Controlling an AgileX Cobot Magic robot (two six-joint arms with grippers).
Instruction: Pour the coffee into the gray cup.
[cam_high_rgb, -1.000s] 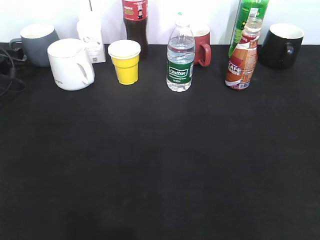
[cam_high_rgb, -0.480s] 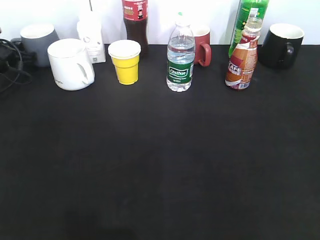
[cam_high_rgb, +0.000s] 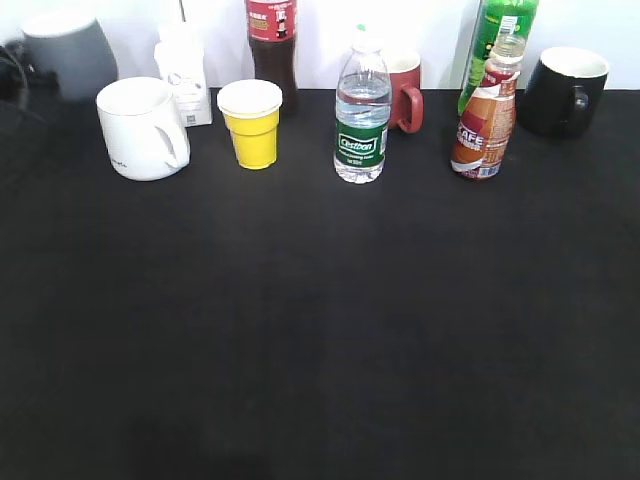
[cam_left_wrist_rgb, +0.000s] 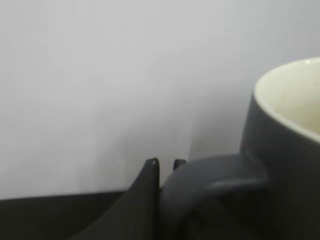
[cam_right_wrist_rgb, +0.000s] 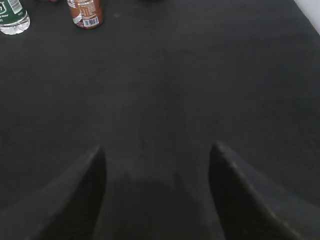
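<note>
Gray cup (cam_high_rgb: 68, 56) — far-left back corner of the black table (cam_high_rgb: 320, 330), just below the top edge of the exterior view and apparently raised clear of the table, though its base is hard to read. Rounded gray body, pale interior, upright. In the left wrist view the cup (cam_left_wrist_rgb: 280, 160) fills the right side, its loop handle (cam_left_wrist_rgb: 215, 177) pointing toward the camera.

Left gripper (cam_left_wrist_rgb: 165, 167) — two dark fingertips close together on the handle's near end, apparently clamped on it; the contact itself is mostly hidden behind the handle. This arm has the cup; the cup body lies just beyond and to the right of the fingers.

White mug (cam_high_rgb: 142, 128), white carton (cam_high_rgb: 185, 75), yellow cup (cam_high_rgb: 252, 122), cola bottle (cam_high_rgb: 271, 45), water bottle (cam_high_rgb: 360, 115), red mug (cam_high_rgb: 404, 92) — back row, upright, not part of the job.

Coffee (cam_high_rgb: 484, 115) — small clear bottle, brown liquid, orange-brown-white label, narrow neck; upright, long axis vertical, just in front of a green bottle (cam_high_rgb: 497, 40) and near the black mug (cam_high_rgb: 562, 90). Well apart from the gray cup, right of centre.

Right gripper (cam_right_wrist_rgb: 157, 155) — fingers spread wide, holding nothing, well above bare table. The coffee (cam_right_wrist_rgb: 86, 12) lies far ahead and to the upper left of these fingers in the right wrist view; by my reading this is the nearer arm for it, and the grasp calls for a forward-left reach to the bottle's side.
</note>
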